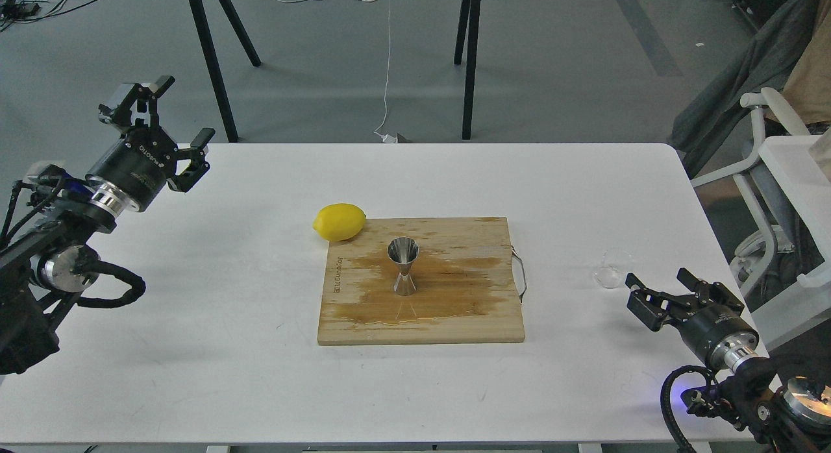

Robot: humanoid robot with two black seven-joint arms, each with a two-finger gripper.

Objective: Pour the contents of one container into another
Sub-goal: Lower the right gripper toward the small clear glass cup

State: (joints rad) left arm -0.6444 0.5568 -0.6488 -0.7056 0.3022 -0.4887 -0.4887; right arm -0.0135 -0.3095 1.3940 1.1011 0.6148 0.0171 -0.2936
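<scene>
The small clear glass cup (613, 269) stands upright on the white table, right of the board. The steel hourglass jigger (403, 265) stands upright in the middle of the wooden cutting board (454, 317), whose surface is wet around it. My right gripper (657, 287) is open, low over the table, just right of and nearer than the cup, not touching it. My left gripper (176, 113) is open and empty, raised at the table's far left corner.
A yellow lemon (339, 221) rests against the board's far left corner. The board has a metal handle (519, 273) on its right side. A white chair (776, 180) stands past the table's right edge. Black stand legs (469, 63) rise beyond the far edge.
</scene>
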